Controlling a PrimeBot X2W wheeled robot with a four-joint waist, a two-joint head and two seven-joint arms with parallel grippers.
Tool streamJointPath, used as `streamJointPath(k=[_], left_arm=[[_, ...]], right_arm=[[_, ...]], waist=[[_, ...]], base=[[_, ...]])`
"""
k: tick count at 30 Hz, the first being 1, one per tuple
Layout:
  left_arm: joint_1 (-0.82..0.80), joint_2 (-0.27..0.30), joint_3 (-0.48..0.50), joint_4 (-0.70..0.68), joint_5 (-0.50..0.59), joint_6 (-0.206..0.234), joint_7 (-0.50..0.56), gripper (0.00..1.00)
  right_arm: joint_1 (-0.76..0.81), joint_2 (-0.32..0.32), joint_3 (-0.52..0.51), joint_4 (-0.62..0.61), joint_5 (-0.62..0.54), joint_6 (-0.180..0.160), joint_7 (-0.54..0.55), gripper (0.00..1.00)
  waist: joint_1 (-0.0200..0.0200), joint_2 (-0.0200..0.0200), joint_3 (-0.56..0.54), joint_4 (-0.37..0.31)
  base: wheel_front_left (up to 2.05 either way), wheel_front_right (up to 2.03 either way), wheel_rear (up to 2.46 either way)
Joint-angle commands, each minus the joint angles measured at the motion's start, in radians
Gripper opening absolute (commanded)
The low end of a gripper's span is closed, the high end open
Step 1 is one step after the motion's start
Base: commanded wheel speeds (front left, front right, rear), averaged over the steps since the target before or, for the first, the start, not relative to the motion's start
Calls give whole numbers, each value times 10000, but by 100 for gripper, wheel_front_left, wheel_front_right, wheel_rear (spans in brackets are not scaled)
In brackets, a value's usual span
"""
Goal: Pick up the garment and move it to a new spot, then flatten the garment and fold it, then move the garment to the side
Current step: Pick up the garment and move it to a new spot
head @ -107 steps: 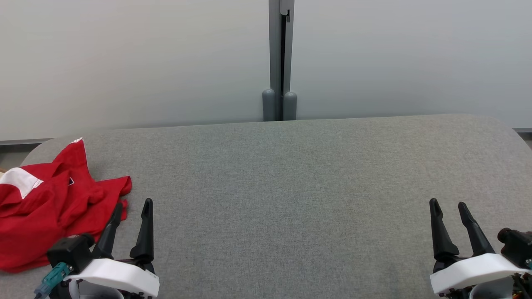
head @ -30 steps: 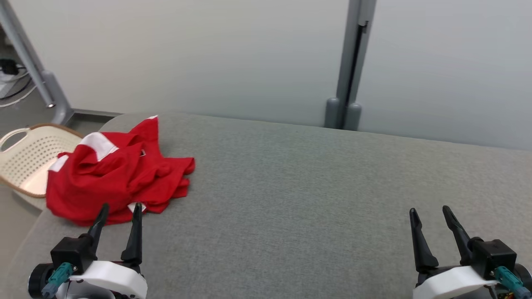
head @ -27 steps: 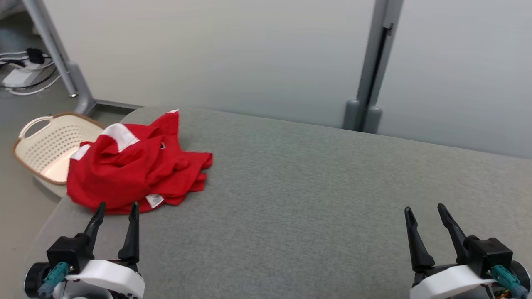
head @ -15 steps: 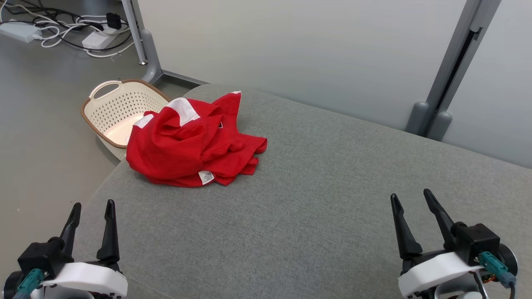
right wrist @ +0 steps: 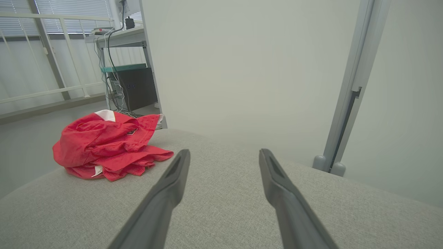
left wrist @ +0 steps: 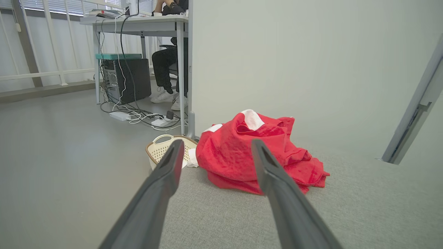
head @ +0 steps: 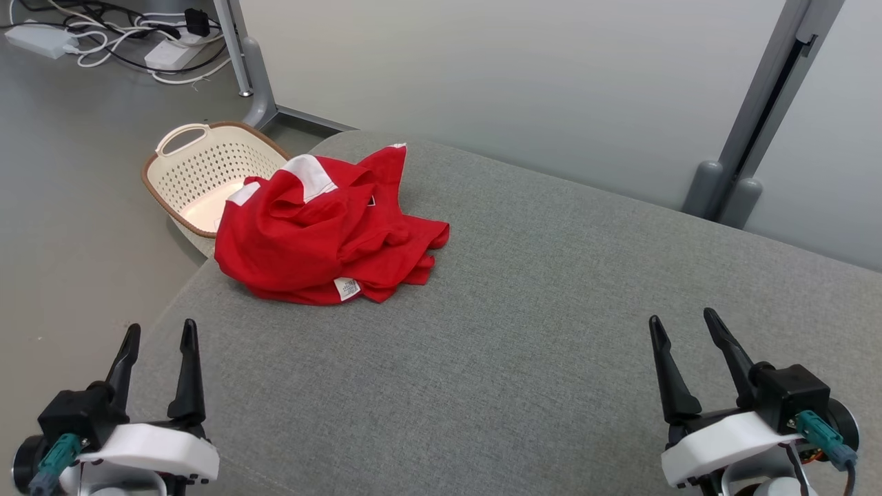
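Observation:
A crumpled red garment (head: pixel 324 231) with white patches lies bunched at the far left end of the grey padded table (head: pixel 524 331). It also appears in the left wrist view, garment (left wrist: pixel 242 155), straight ahead beyond the fingers, and in the right wrist view, garment (right wrist: pixel 107 145), off to the left. My left gripper (head: pixel 160 329) hangs open at the lower left, near the table's left edge and well short of the cloth. Over the table at the lower right, my right gripper (head: pixel 682 318) is open and holds nothing.
A cream perforated laundry basket (head: pixel 200 172) sits on the floor just left of the table, beside the garment. Cables and power strips (head: pixel 110 45) lie on the floor behind it. A grey partition post (head: pixel 758 117) stands at the back right. A seated person's legs (left wrist: pixel 169 76) show under a desk.
The head camera has turned left, so the garment sits nearer the picture's centre and the basket and floor have come into view. Both grippers stay open and the garment lies unmoved.

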Motion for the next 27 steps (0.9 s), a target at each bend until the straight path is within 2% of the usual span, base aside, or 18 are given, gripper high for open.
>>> streamJointPath(k=[1,6,11,18,24,25,27], left_arm=[[-222,28,-59,21,75,-27,0,100],[-1026,-5,-616,520,102,-84,0,100],[-2595,-6,-942,1510,-201,-94,0,100],[-4865,371,-1425,4087,-826,-89,5,100],[-6261,864,-2014,6421,-1403,-89,100,100],[-6261,864,-2014,6421,-1403,-89,100,100],[-6670,1127,-1998,7544,-1573,-90,234,100]], right_arm=[[9,-22,-21,2,3,-3,-44,100],[182,-22,-336,-282,-94,-3,71,100],[-418,-109,-282,-953,-401,-3,461,100],[-1413,-275,-32,-1354,-663,-3,763,100],[-1786,-286,-89,-1231,-709,-3,668,100],[-1786,-286,-89,-1231,-709,-3,668,100],[-1832,-300,-71,-1118,-689,-3,571,100]], waist=[[0,0,7,3],[0,0,247,36],[0,0,1558,-681],[0,0,3239,-1858],[0,0,3933,-2367],[0,0,3933,-2367],[0,0,4017,-2539]], base=[[0,0,0],[0,0,0],[0,0,0],[0,0,0],[0,0,0],[0,0,0],[0,0,0]])
